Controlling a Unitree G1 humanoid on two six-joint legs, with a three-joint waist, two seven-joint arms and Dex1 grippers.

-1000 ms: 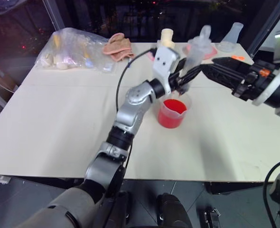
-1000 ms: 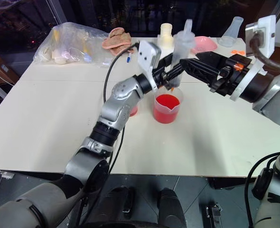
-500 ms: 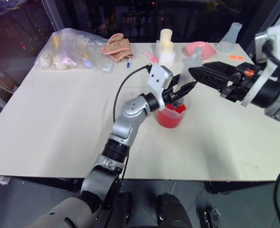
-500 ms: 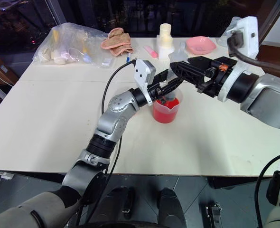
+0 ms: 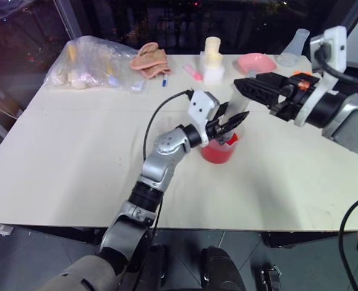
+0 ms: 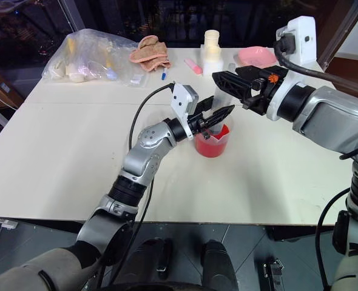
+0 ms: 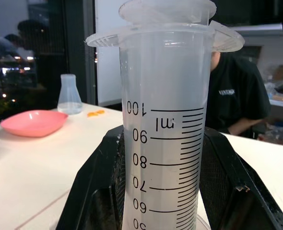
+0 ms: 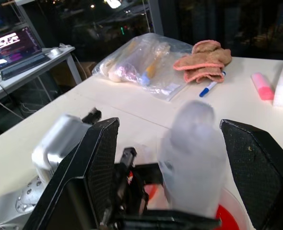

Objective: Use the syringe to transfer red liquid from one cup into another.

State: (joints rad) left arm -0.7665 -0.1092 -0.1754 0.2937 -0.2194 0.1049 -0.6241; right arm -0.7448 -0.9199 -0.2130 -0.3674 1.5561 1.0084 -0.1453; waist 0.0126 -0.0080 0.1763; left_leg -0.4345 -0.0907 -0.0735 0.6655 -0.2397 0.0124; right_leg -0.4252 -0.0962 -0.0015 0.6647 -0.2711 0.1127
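Syringe held upright over the beaker
Left gripper (image 7: 163,201) clamps the clear, ribbed-scale syringe (image 7: 166,120); right gripper (image 8: 180,158) gapes wide, empty, above red-filled beaker (image 5: 218,148).

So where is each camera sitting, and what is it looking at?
Head eyes: up on the head, looking down at the table, both arms, the beaker.
Left wrist: along the left gripper, clamping the syringe.
Right wrist: along the open right gripper, around the plunger.
All share the syringe.
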